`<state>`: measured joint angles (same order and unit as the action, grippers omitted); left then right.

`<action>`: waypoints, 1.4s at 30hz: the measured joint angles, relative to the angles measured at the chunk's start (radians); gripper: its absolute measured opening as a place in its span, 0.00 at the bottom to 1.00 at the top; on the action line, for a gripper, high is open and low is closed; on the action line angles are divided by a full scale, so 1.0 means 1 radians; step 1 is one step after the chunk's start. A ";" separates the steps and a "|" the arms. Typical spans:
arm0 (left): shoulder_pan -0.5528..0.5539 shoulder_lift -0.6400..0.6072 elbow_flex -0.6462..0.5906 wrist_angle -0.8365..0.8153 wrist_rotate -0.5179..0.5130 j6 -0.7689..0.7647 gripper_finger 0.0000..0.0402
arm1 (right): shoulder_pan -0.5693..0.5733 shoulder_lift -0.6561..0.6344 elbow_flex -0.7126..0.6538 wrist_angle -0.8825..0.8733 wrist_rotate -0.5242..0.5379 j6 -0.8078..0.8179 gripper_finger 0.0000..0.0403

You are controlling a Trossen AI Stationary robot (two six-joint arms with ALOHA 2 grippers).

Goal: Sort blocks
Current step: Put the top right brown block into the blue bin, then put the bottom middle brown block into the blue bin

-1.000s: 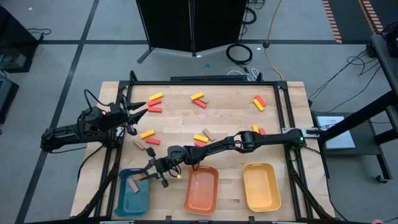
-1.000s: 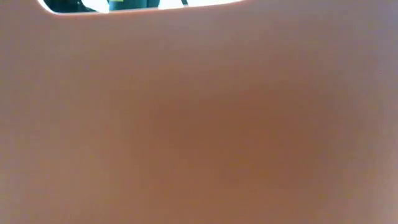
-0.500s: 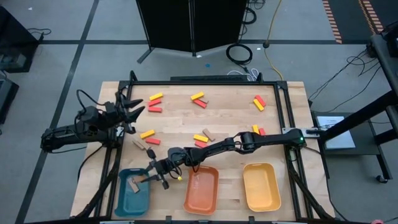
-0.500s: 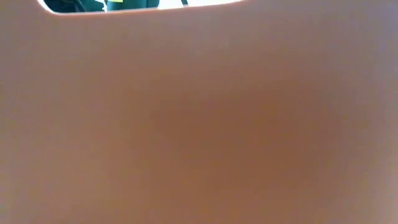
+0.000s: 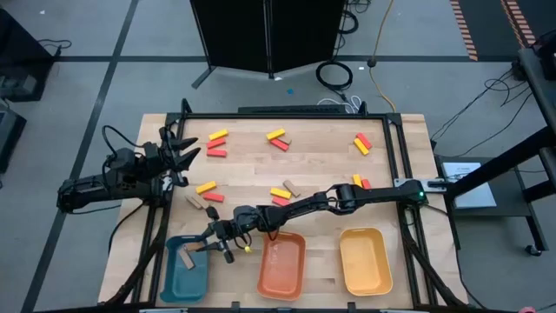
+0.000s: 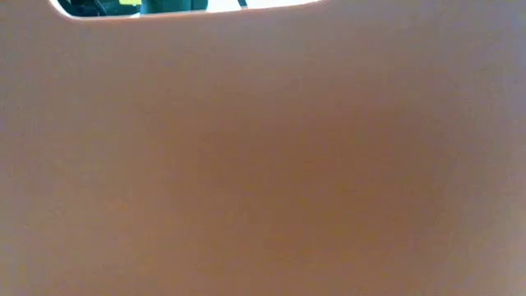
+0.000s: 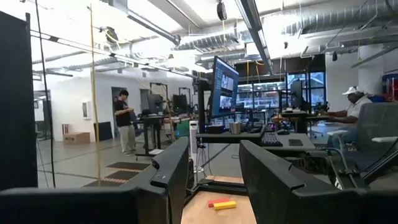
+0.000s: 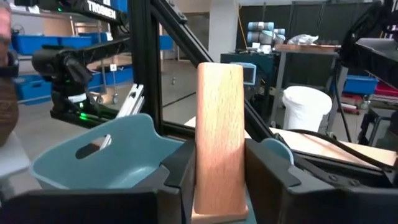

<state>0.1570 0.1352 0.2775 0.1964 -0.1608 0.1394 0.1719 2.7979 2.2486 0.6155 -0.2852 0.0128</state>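
From above I see my wooden worktop (image 5: 321, 165) with three trays along the near edge: a blue tray (image 5: 186, 269), an orange tray (image 5: 281, 263) and a yellow tray (image 5: 364, 259). My right claw (image 5: 211, 246) reaches across to the blue tray's rim, and its wrist view shows what the overhead cannot: a tan block (image 8: 219, 134) standing upright, pinched between the two fingers, with the blue tray just behind it. Another tan block (image 5: 187, 257) lies inside that tray. Farther out, red, yellow and tan blocks (image 5: 216, 144) lie scattered over the worktop. My left claw (image 5: 186, 153) hovers at the left edge, fingers spread and empty, and its wrist view looks into a workshop with monitors and people. The low view is blocked by an orange-brown surface.
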 joint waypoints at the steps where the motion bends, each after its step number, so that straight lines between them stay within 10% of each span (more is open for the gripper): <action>1: 0.000 0.000 0.000 0.000 0.000 0.000 0.35 | 0.000 0.000 0.000 -0.005 0.000 -0.003 0.27; 21: 0.000 0.000 0.000 -0.003 0.000 0.000 0.35 | -0.018 -0.046 -0.002 -0.090 -0.003 0.003 0.44; 33: 0.000 0.000 0.000 -0.048 0.000 0.058 0.35 | -0.122 -0.427 0.000 -1.271 0.015 0.046 0.42; 42: 0.000 0.000 0.000 -0.060 -0.013 0.084 0.35 | -0.238 -0.557 -0.002 -1.824 0.324 0.206 0.41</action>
<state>0.1567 0.1354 0.2775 0.1364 -0.1742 0.2237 -0.0657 2.2412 2.2470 -1.2087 0.0389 0.2187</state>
